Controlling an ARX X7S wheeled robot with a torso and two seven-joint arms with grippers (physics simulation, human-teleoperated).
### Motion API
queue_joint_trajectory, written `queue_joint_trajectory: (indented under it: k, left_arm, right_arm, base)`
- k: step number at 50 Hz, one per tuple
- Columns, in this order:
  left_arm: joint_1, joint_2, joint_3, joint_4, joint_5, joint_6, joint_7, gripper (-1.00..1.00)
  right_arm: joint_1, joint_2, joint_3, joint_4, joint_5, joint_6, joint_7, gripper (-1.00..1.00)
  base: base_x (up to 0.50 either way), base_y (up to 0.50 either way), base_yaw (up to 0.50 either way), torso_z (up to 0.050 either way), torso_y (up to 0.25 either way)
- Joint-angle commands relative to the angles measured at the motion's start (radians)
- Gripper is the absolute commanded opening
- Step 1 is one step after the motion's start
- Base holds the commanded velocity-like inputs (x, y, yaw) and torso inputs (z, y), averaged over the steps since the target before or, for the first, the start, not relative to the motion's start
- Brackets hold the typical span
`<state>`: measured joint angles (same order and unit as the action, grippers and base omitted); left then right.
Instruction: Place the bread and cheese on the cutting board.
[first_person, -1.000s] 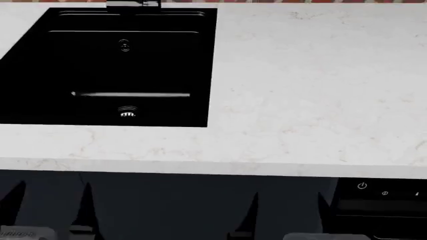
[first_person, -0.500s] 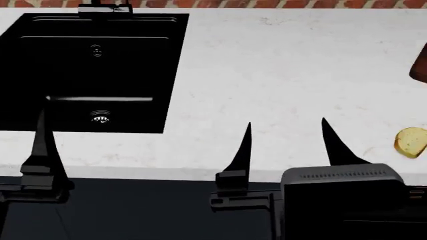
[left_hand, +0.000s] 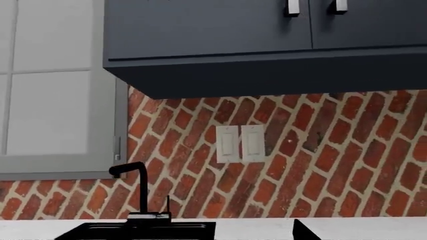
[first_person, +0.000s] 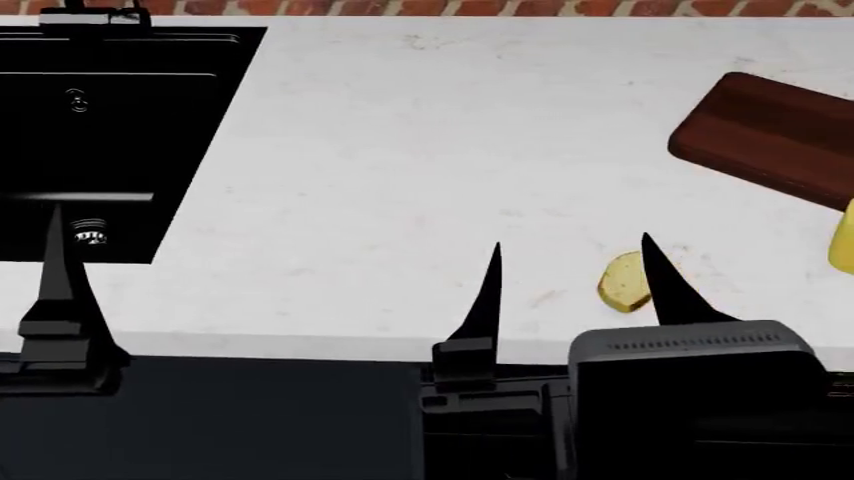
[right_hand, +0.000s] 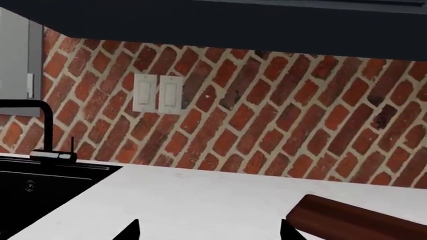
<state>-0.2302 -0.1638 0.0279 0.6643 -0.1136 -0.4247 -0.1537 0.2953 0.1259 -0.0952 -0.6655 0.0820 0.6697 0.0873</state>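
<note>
Right claw sits low at the near edge of the white worktop, fingers spread wide apart, nothing between them; its right finger overlaps the bread in the head view, but I can't tell whether it touches. Bread lies flat on the worktop near the front edge, just beside that finger. Left claw: only one finger shows in the head view, down at the front edge in front of the sink, and just one tip in the left wrist view, so can't tell if it's apart or together. Cutting board lies on the worktop toward the far right, angled, cut off by the frame edge; its corner also shows in the right wrist view. Cheese is a yellow sliver at the right frame edge, just in front of the board, mostly out of view; board is well apart from the bread. Black sink is at far left, faucet behind it against the brick wall, with a double wall switch on the brick.
</note>
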Motion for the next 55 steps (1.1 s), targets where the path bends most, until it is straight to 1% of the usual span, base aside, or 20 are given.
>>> queue_joint_trajectory:
  k: [1, 2, 6, 10, 13, 15, 18, 25, 27, 34, 40, 55]
  left_arm:
    - [-0.01, -0.005, 0.011, 0.007, 0.019, -0.012, -0.032, 1.0]
    - [-0.012, -0.005, 0.002, 0.015, 0.0, -0.029, -0.027, 1.0]
    - [-0.013, -0.016, 0.019, 0.015, 0.033, -0.018, -0.041, 1.0]
    - [-0.015, -0.024, 0.024, 0.024, 0.016, -0.02, -0.027, 1.0]
    - [-0.023, -0.025, 0.009, 0.036, -0.02, -0.058, -0.016, 1.0]
    - [-0.026, -0.014, -0.021, 0.045, -0.082, -0.077, 0.0, 1.0]
    - [-0.026, -0.027, -0.001, 0.052, -0.051, -0.087, -0.017, 1.0]
    - [-0.022, -0.028, -0.001, 0.053, -0.063, -0.081, -0.017, 1.0]
    - [-0.025, -0.029, -0.005, 0.054, -0.08, -0.099, -0.013, 1.0]
    - [-0.025, -0.036, 0.008, 0.05, -0.072, -0.101, -0.02, 1.0]
    - [-0.022, -0.044, 0.009, 0.065, -0.069, -0.105, -0.027, 1.0]
    - [-0.023, -0.055, 0.014, 0.07, -0.082, -0.106, -0.039, 1.0]
  right_arm:
    - [0.0, 0.009, 0.004, -0.011, 0.02, 0.008, 0.008, 1.0]
    - [0.001, 0.009, 0.005, -0.02, 0.023, 0.016, 0.009, 1.0]
    - [0.0, 0.013, 0.007, -0.029, 0.028, 0.019, 0.013, 1.0]
    - [0.0, 0.015, 0.005, -0.036, 0.032, 0.027, 0.017, 1.0]
    - [0.002, 0.016, 0.002, -0.033, 0.033, 0.029, 0.021, 1.0]
    - [0.002, 0.018, -0.002, -0.036, 0.033, 0.03, 0.023, 1.0]
    - [0.001, 0.02, -0.001, -0.038, 0.038, 0.031, 0.024, 1.0]
    - [0.001, 0.025, -0.003, -0.047, 0.043, 0.035, 0.031, 1.0]
    - [0.001, 0.027, -0.006, -0.044, 0.043, 0.03, 0.031, 1.0]
    - [0.001, 0.032, -0.011, -0.047, 0.051, 0.025, 0.033, 1.0]
    - [-0.009, 0.052, -0.035, -0.053, 0.032, 0.005, 0.035, 1.0]
    - [-0.005, 0.048, -0.026, -0.038, 0.059, -0.001, 0.042, 1.0]
  base:
    - [0.0, -0.5, 0.0, 0.0, 0.0]
    - [0.0, -0.5, 0.0, 0.0, 0.0]
    - [0.0, -0.5, 0.0, 0.0, 0.0]
    - [0.0, -0.5, 0.0, 0.0, 0.0]
    - [0.0, -0.5, 0.0, 0.0, 0.0]
    - [0.0, -0.5, 0.0, 0.0, 0.0]
    - [0.0, -0.5, 0.0, 0.0, 0.0]
    - [0.0, -0.5, 0.0, 0.0, 0.0]
    - [0.02, -0.5, 0.0, 0.0, 0.0]
    - [0.1, -0.5, 0.0, 0.0, 0.0]
    - [0.31, -0.4, 0.0, 0.0, 0.0]
    - [0.42, -0.3, 0.0, 0.0, 0.0]
